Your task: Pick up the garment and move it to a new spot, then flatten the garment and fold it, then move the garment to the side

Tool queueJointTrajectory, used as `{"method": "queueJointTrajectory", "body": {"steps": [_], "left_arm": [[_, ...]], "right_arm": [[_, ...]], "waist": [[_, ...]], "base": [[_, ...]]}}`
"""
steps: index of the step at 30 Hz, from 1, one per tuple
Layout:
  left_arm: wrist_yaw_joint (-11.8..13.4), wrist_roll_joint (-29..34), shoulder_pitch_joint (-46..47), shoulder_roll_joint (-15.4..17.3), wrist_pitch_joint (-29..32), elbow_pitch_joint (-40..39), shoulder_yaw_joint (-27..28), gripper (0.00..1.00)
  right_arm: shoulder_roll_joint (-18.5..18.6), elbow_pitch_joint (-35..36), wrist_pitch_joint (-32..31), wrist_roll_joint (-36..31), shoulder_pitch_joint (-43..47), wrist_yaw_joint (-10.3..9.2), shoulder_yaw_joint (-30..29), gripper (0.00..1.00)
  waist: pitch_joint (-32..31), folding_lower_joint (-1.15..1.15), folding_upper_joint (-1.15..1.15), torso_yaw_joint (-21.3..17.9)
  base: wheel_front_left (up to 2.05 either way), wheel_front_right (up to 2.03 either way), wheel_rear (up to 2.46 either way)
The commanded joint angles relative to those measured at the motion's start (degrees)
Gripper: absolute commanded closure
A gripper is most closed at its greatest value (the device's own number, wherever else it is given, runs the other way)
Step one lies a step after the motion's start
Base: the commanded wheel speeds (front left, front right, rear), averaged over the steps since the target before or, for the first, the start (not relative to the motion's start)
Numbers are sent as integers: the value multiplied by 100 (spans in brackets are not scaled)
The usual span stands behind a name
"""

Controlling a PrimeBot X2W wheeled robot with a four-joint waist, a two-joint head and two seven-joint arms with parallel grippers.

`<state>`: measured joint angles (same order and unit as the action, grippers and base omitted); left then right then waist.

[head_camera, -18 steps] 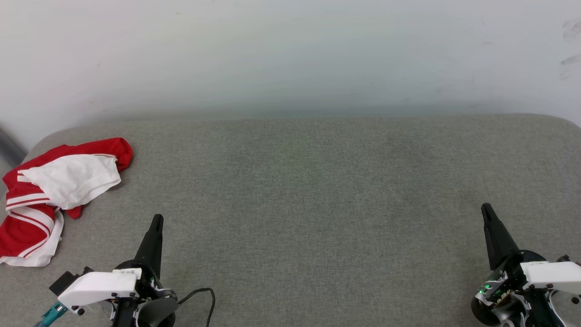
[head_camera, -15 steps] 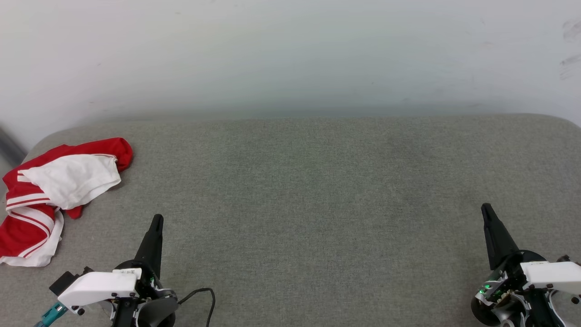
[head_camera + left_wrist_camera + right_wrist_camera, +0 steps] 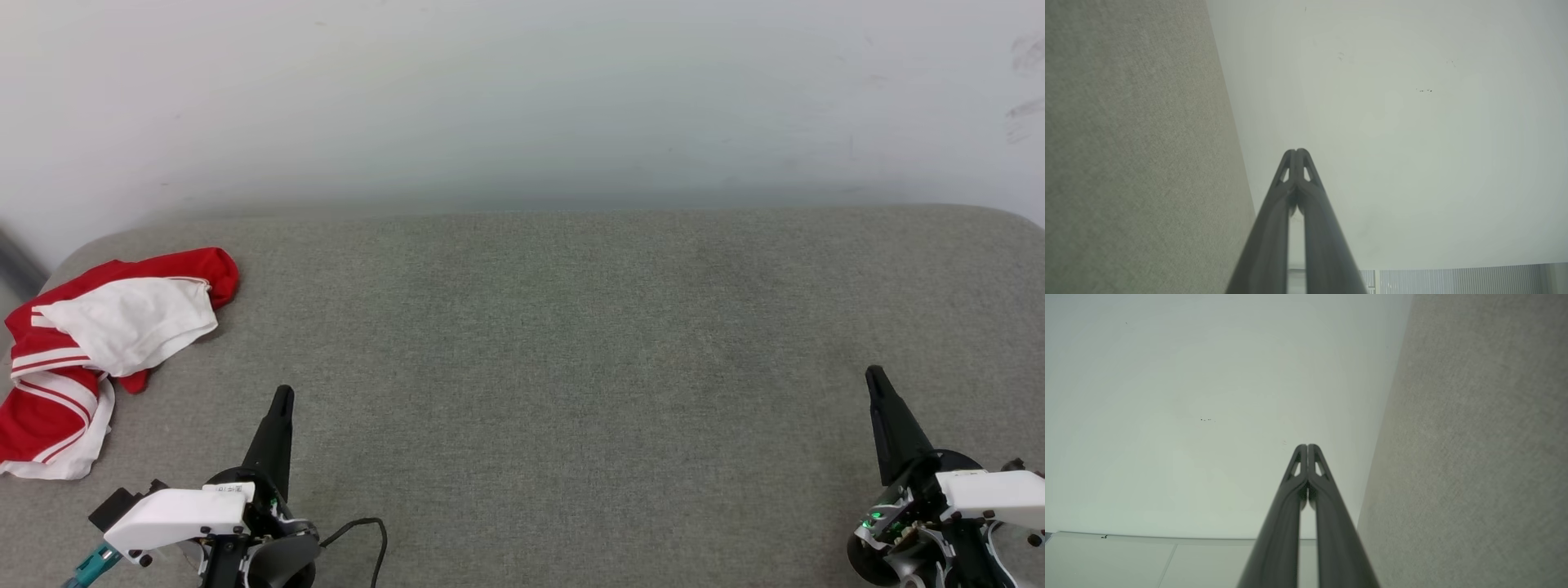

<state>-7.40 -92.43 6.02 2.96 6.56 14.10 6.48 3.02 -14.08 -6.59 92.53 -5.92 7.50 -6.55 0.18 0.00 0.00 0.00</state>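
The garment (image 3: 90, 351) lies crumpled at the far left of the grey fabric surface (image 3: 555, 343), red with white-and-red striped trim and its white lining turned up. My left gripper (image 3: 282, 396) hovers at the lower left, to the right of the garment and apart from it, shut and holding nothing. In the left wrist view the left gripper (image 3: 1297, 152) has its tips pressed together. At the lower right my right gripper (image 3: 873, 376) is shut and holds nothing. The right wrist view shows the right gripper (image 3: 1307, 447) with its fingers touching.
A pale wall (image 3: 522, 98) rises behind the surface's far edge. The surface's corners are rounded at the far left and far right. A black cable (image 3: 363, 527) loops by my left wrist. A dark strip (image 3: 16, 265) shows past the left edge.
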Motion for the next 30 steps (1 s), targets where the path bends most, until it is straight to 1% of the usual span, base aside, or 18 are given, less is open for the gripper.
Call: {"method": "queueJointTrajectory", "body": {"steps": [1, 14, 15, 19, 30], "left_arm": [[-16, 14, 48, -10, 15, 2, 22, 100], [-17, 12, 48, -11, 13, 2, 20, 100], [0, 0, 0, 0, 0, 0, 0, 0], [7, 0, -153, -19, -6, 175, -28, 0], [4, 172, -303, -17, -299, 14, -50, 0]], "right_arm": [[-24, -4, -4, -29, -66, -2, 0, 100], [-24, -4, -4, -28, -66, -2, 1, 100], [0, 0, 0, 1, 0, 0, 0, 0], [-2, -176, 5, 1, 161, -1, 11, 0], [-4, 3, 298, -148, 266, -1, 206, 0]], "waist": [[0, 0, 0, 0], [0, 0, 0, 0], [0, 0, 0, 0], [1, 0, 0, 0], [10, 0, 0, -12]], "base": [[0, 0, 0], [0, 0, 0], [0, 0, 0], [0, 0, 0], [0, 0, 0]]}}
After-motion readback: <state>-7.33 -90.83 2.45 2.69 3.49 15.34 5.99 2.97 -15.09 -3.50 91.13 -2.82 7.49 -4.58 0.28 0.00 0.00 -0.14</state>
